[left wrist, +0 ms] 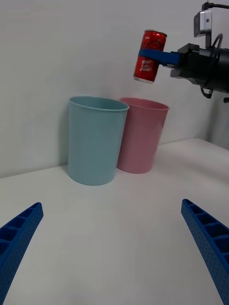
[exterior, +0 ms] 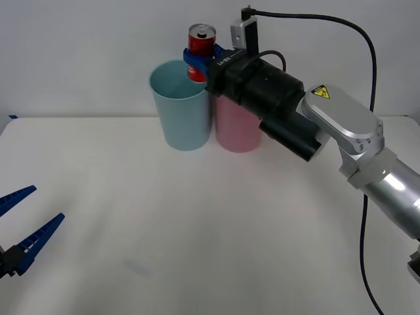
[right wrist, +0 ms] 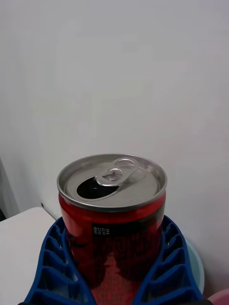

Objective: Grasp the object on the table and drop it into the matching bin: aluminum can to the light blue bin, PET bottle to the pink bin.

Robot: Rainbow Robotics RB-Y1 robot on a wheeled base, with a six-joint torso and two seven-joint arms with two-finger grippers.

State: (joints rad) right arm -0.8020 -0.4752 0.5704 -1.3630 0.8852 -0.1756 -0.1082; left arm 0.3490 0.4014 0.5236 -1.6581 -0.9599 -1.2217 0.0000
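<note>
The small red aluminum can (exterior: 201, 43) is being held clamped in the right gripper (exterior: 197, 64) above the bins, nearer the pale teal-blue plastic bin's (exterior: 180, 108) rim beside the pink plastic bin (exterior: 233, 128); released off-centre, it is risking being dropped onto that rim. The left gripper (exterior: 20, 226) is being kept spread apart, low over the white table (exterior: 197, 230).

Bins (exterior: 180, 105) touching at back; table (exterior: 197, 230) front open.

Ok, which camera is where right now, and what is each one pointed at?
Front: above the arms, looking down at the table; right gripper holds the can over the light blue bin; left gripper low.
Right wrist: behind its fingers, facing the can's lid.
Left wrist: low, facing both bins, pink bin included.
Shared: the can.
</note>
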